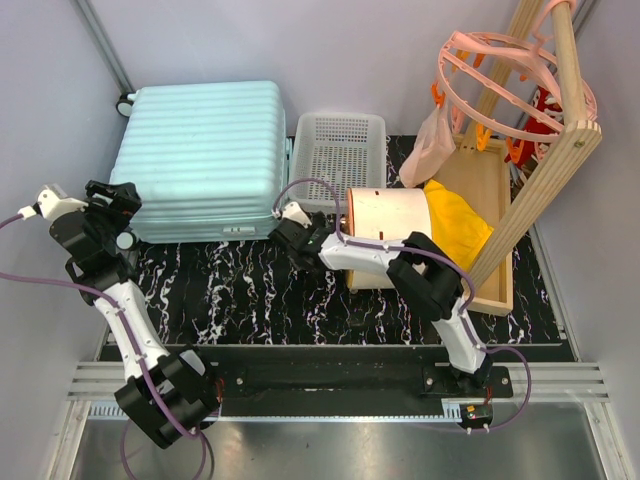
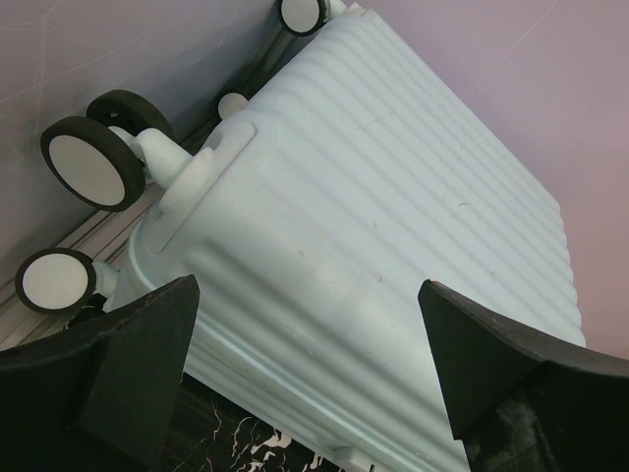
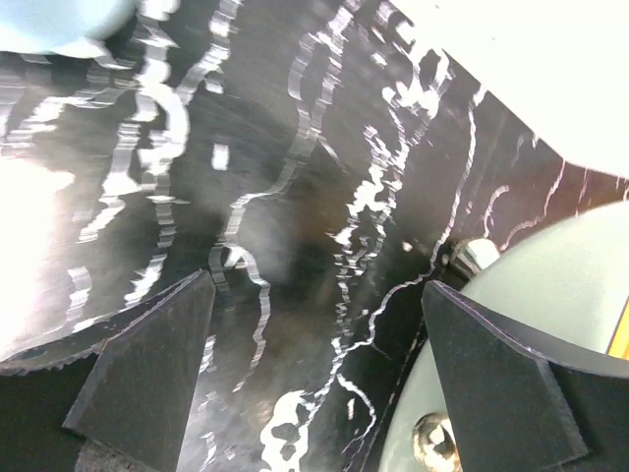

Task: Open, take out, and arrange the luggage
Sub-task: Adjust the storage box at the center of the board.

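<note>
The luggage [image 1: 200, 160] is a pale mint-blue ribbed suitcase lying flat and closed at the back left of the table. The left wrist view shows its shell [image 2: 373, 226] from close up, with black-and-white wheels [image 2: 88, 162] at its end. My left gripper [image 1: 118, 205] hangs open at the suitcase's near left corner; its jaws [image 2: 305, 295] stand wide apart with the shell between and beyond them, touching nothing. My right gripper [image 1: 287, 235] is open just off the near right corner, above the bare marbled tabletop [image 3: 314, 285]. A corner of the suitcase [image 3: 59, 25] shows there.
A white mesh basket [image 1: 340, 145] stands right of the suitcase. A cream cylinder [image 1: 388, 235] lies beside my right arm, its pale end [image 3: 550, 315] close to the right finger. Yellow cloth [image 1: 458, 225] lies in a wooden tray [image 1: 495, 280]. A pink ring hanger [image 1: 510, 85] hangs above.
</note>
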Action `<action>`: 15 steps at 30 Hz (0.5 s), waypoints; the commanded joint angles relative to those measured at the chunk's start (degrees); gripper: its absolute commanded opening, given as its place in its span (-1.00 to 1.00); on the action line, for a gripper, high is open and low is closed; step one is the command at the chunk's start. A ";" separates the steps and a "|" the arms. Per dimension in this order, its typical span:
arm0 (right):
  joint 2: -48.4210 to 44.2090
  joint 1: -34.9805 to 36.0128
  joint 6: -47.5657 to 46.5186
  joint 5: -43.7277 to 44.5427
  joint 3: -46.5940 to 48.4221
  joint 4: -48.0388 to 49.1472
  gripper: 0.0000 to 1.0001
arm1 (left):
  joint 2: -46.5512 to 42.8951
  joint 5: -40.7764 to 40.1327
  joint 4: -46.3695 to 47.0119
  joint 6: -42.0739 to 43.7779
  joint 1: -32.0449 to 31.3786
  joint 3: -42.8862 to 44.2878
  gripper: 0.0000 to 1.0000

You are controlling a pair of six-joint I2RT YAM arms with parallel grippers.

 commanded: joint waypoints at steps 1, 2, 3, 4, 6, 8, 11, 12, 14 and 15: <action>-4.62 5.03 -5.53 -1.61 4.44 1.08 0.94 | -2.66 -2.23 1.14 3.83 -0.99 1.46 0.98; -5.16 7.30 -5.80 -2.22 4.79 1.52 0.96 | -3.01 -2.85 0.61 4.63 -2.13 1.63 0.98; -5.77 8.10 -5.71 -2.84 4.97 2.40 0.97 | -3.10 -3.64 -0.53 5.34 -2.75 2.16 0.98; -6.82 8.81 -5.36 -4.93 5.14 2.75 0.99 | -3.10 -4.17 -1.06 6.82 -3.36 2.69 0.98; -7.97 9.34 -3.52 -7.93 5.84 3.37 0.99 | -3.10 -4.87 -2.55 8.15 -5.38 3.65 0.98; -9.90 9.34 -2.81 -10.14 6.37 3.81 0.99 | -3.10 -6.19 -3.43 9.82 -7.22 4.10 0.98; -12.98 9.25 -4.39 -10.84 6.72 5.57 0.99 | -3.45 -6.98 -4.23 11.05 -9.07 4.54 0.98; -13.85 8.47 -4.66 -11.71 6.81 6.53 0.99 | -3.45 -7.42 -4.23 11.23 -9.34 4.62 0.98; -14.48 6.63 -3.35 -12.16 7.78 6.54 0.99 | -3.37 -7.77 -4.23 11.49 -9.78 4.62 0.98; -15.00 5.40 -2.38 -13.47 7.95 6.62 0.99 | -3.37 -7.95 -4.23 11.50 -9.78 4.45 0.98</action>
